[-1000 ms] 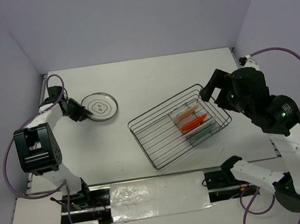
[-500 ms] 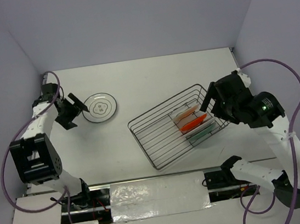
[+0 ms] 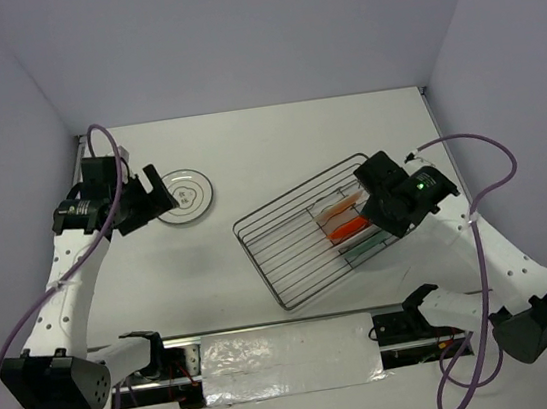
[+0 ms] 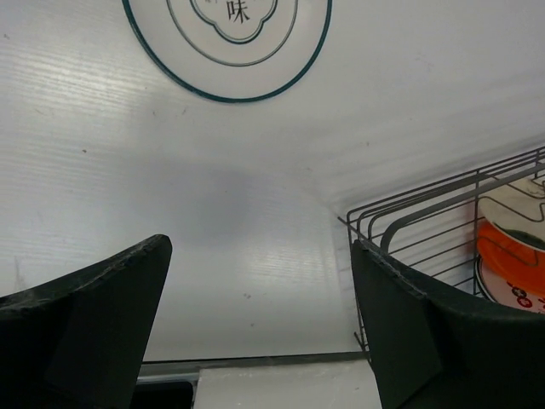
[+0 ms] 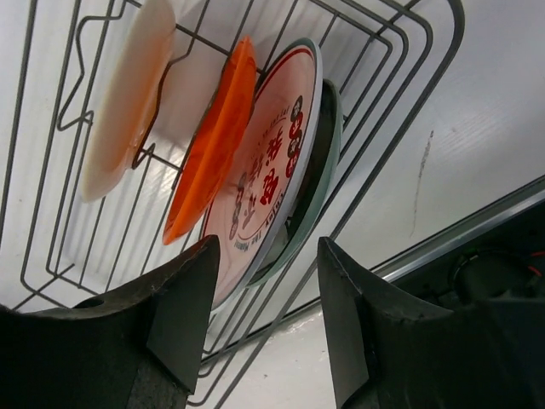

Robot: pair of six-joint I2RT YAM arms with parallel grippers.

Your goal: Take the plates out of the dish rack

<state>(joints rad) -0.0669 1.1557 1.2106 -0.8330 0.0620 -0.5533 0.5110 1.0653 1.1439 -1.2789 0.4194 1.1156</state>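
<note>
Right wrist view: four plates stand on edge between the prongs of the dish rack, packed close together. They are a cream plate, an orange plate, a white plate with red writing and a teal plate, which leans against the back of the white one. The right gripper is over this row. Its two fingers are apart and straddle the lower rims of the white and teal plates. A gap shows on the teal side, so nothing is clamped.

From above, the rack sits askew on the right half of the table, and the four plates are at its right end, under the right arm.

A fifth plate, white with a dark ring and a small mark in the middle, lies flat on the far left part of the table, well apart from the rack. The left gripper hangs just beside this plate's left rim, on its near side. Its fingers are spread wide and hold nothing. The left wrist view shows bare table between them, the flat plate beyond and a corner of the rack off to the right.
</note>
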